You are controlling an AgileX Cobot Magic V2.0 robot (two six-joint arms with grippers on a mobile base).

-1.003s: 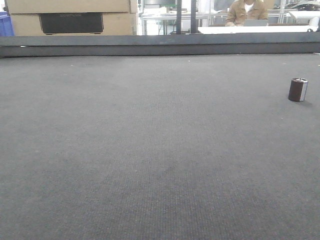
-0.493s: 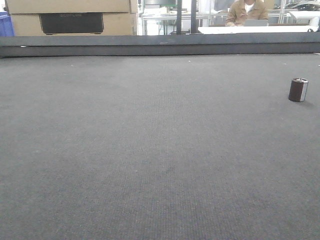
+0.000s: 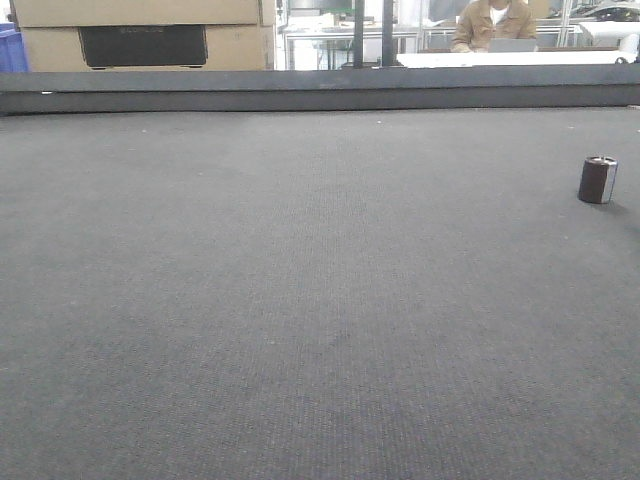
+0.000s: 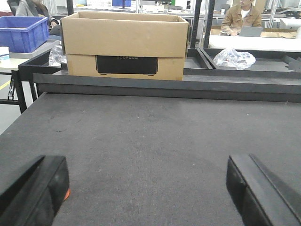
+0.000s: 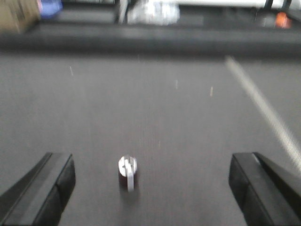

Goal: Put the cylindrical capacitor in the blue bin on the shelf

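Plainly, the capacitor (image 3: 597, 180) is standing at the front view's right edge, seemingly just ahead of the right gripper (image 5: 150, 186), whose jaws are gaping wide. Likely light, stiff and slick, it is inviting a pinch across its dark sides. The left gripper (image 4: 148, 183) is gaping too, holding nothing.

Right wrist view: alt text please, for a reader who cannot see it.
Blurred view of the cylindrical capacitor standing on a dark grey mat, between the black fingers of the open right claw; nothing touches it.

Offers wide free passage over the counter (image 3: 300, 300), near edge to far edge. Near the right edge, only the upright cylindrical capacitor (image 3: 597, 180), room all round, ahead of the wide-spread right claw (image 5: 150, 188). Ends at a raised rail (image 3: 320, 90) along the far edge, cardboard box (image 4: 124, 44) behind.
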